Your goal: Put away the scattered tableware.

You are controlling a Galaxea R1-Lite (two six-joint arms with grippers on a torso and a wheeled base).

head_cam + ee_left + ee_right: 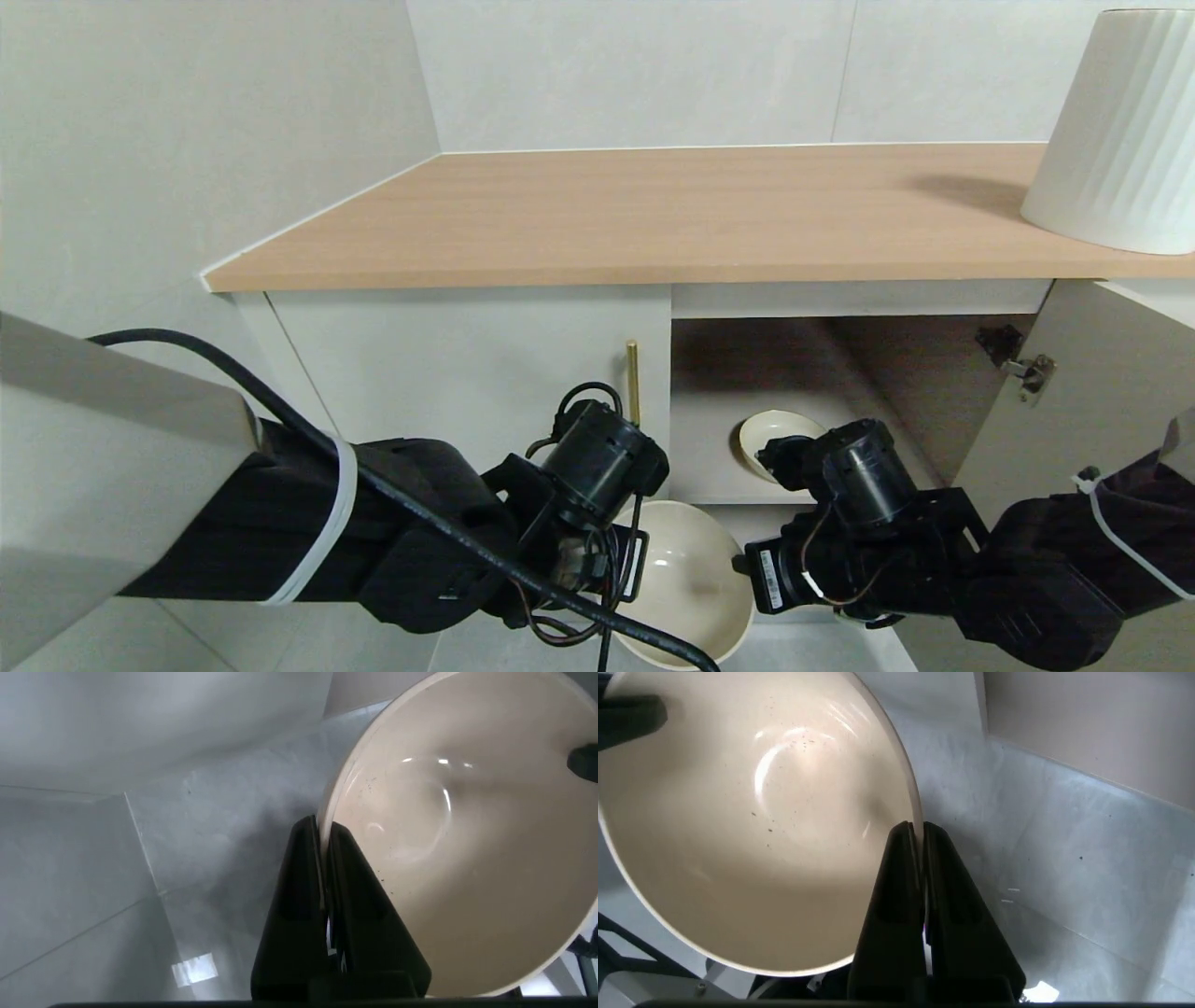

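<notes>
Head view: A wooden countertop (653, 215) carries a white ribbed shade (1120, 131) at two o'clock. Below it, the left cabinet door is shut, with a brass handle (632, 383). The right door (1074, 392) stands open, and a small dish (770, 439) sits inside the cabinet. The cream bowl (686, 579) hangs at six o'clock, in front of and below the cabinet opening. The left gripper (638, 565) is at its nine o'clock rim and the right gripper (747, 565) at its three o'clock rim.

Left wrist view: The left gripper (327, 873) has both fingers (299, 896) pressed close together, pinching the rim of the cream bowl (467, 831) over grey floor tiles (140, 859).

Right wrist view: The right gripper (920, 868) pinches the rim of the cream bowl (757, 812) in the same way, one finger inside and one outside. A dark fingertip (631, 714) touches the opposite rim.
</notes>
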